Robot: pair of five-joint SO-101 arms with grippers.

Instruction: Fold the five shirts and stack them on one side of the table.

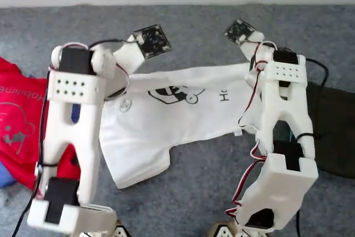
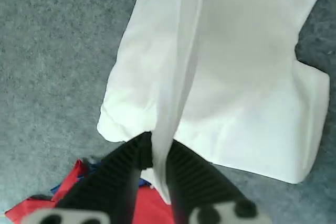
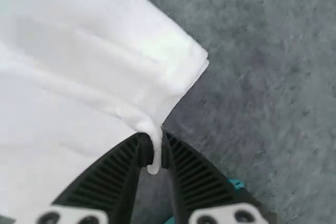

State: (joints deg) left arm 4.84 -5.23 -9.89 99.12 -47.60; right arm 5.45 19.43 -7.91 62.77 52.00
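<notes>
Looking across my table (image 1: 205,192): red shirt (image 1: 16,109) piled at the left edge, then my left gripper (image 2: 154,145) clamped on a fold of the white shirt (image 1: 183,109) (spread mid-table, print up), right gripper (image 3: 152,150) pinching its other edge, dark cloth (image 1: 333,126) far right.

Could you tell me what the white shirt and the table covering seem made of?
The white shirt: thin matte cloth, probably cotton knit; it creases and drapes softly. The table covering: grey felt or short-pile carpet, judging by its fuzzy, mottled surface.
</notes>
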